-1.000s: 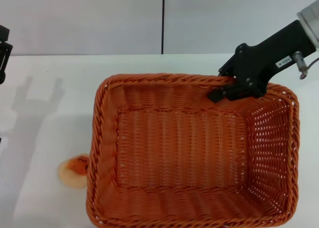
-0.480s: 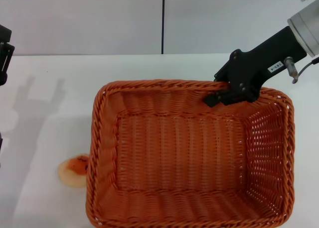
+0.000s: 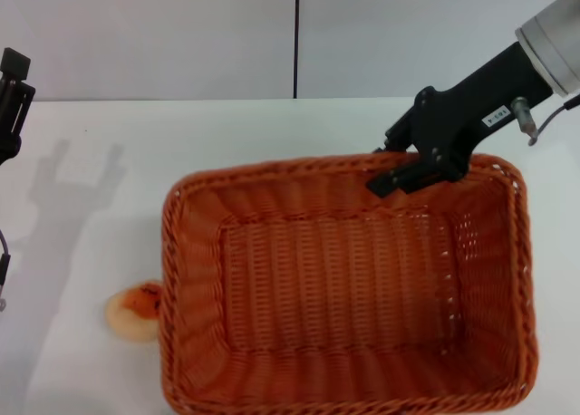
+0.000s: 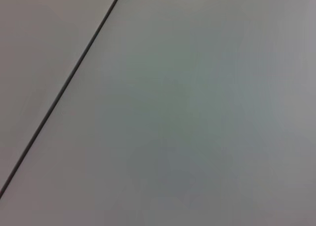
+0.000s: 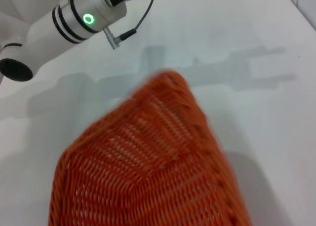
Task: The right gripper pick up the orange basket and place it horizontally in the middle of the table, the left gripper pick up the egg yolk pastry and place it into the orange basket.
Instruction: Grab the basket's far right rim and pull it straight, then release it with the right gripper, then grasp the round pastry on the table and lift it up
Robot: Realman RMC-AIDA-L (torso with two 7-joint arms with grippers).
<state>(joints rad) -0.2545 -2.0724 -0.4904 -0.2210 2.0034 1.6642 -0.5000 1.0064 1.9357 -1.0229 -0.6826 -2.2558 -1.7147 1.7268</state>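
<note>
A: We are mid-carry; our right gripper (image 3: 399, 168) pinches the far rim of the orange basket (image 3: 344, 288), which spreads out beneath the jaws over the table (image 3: 227, 125).

B: Next we must set it level; the egg yolk pastry (image 3: 132, 313) lies just outside its left wall.

A: Only the head view shows it; our left gripper (image 3: 11, 107) waits far left, its jaws wide open.

The scene is evenly and brightly lit from above. A soft grey shadow of the left gripper (image 3: 11, 98) is cast on the table (image 3: 109, 134) just beside it. The orange basket (image 3: 344, 288) is smeared by motion blur below the right gripper (image 3: 391, 166), most strongly in the right wrist view. No glare is seen.
</note>
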